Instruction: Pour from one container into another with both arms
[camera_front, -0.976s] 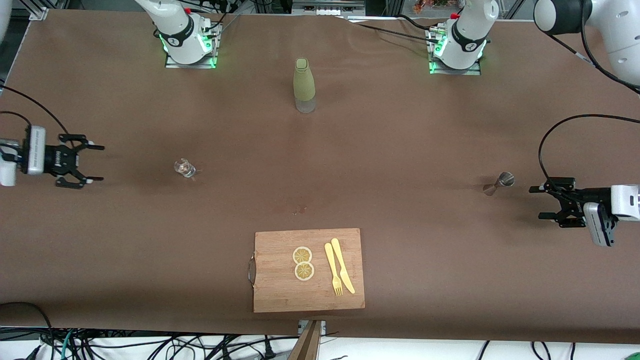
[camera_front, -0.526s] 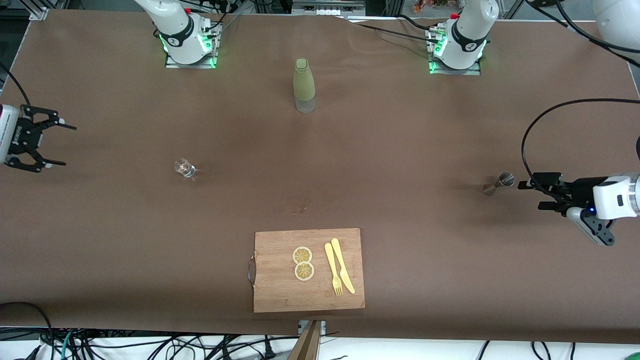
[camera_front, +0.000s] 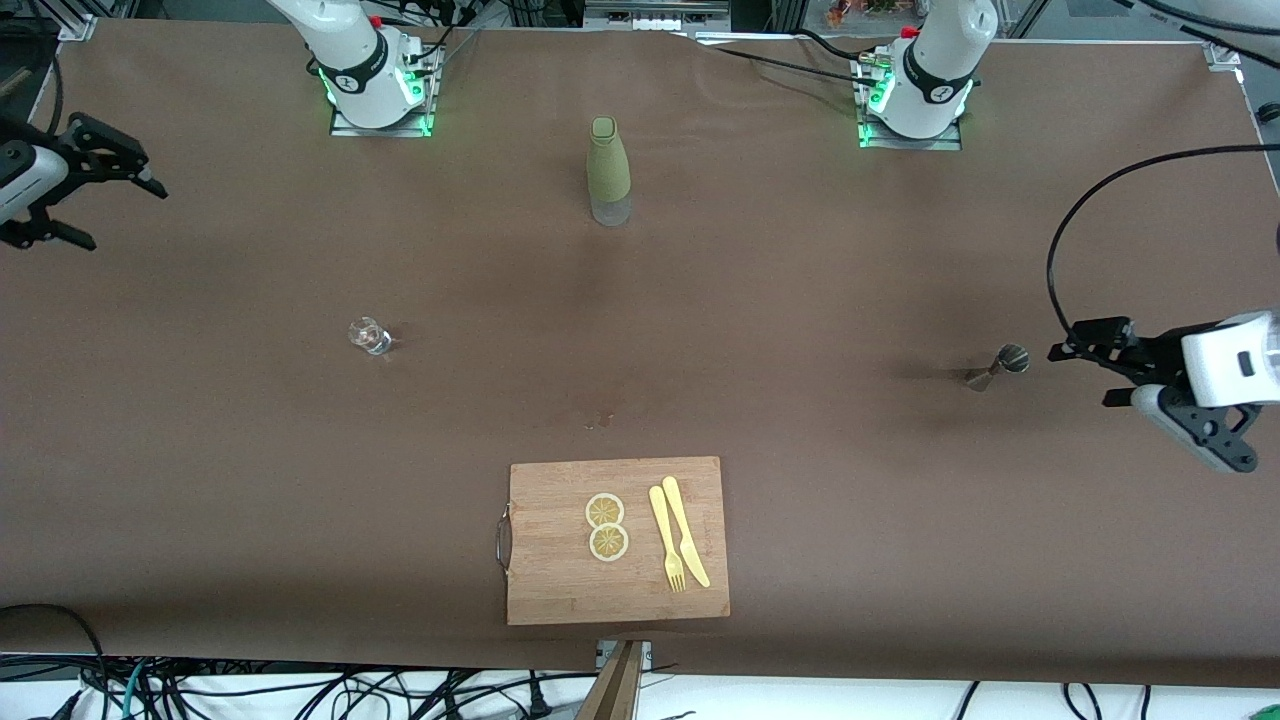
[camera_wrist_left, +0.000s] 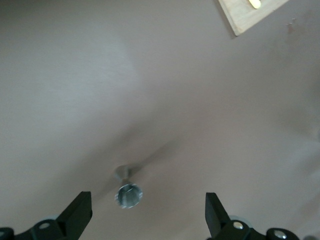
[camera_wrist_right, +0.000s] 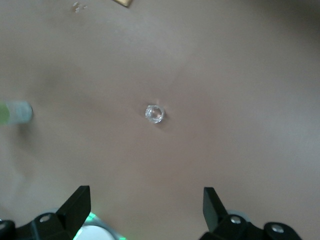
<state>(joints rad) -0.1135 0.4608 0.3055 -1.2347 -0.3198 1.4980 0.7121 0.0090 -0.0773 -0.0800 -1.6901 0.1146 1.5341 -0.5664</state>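
Grippers wide, containers untouched

We see the left gripper (camera_front: 1085, 375) spread wide and empty, well above the steel jigger (camera_front: 997, 366), which stands upright on the worktop (camera_front: 800, 280). Our right gripper (camera_front: 115, 205) gapes empty, well apart from the upright small glass (camera_front: 368, 336)

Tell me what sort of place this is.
Likely a robotics lab staged as a bar counter: two arms bolted to a brown-covered table, with a metal jigger, a small glass, a green bottle and a cutting board holding lemon slices.

High front camera faces bases; wrist cameras look down on table (camera_front: 800, 300).
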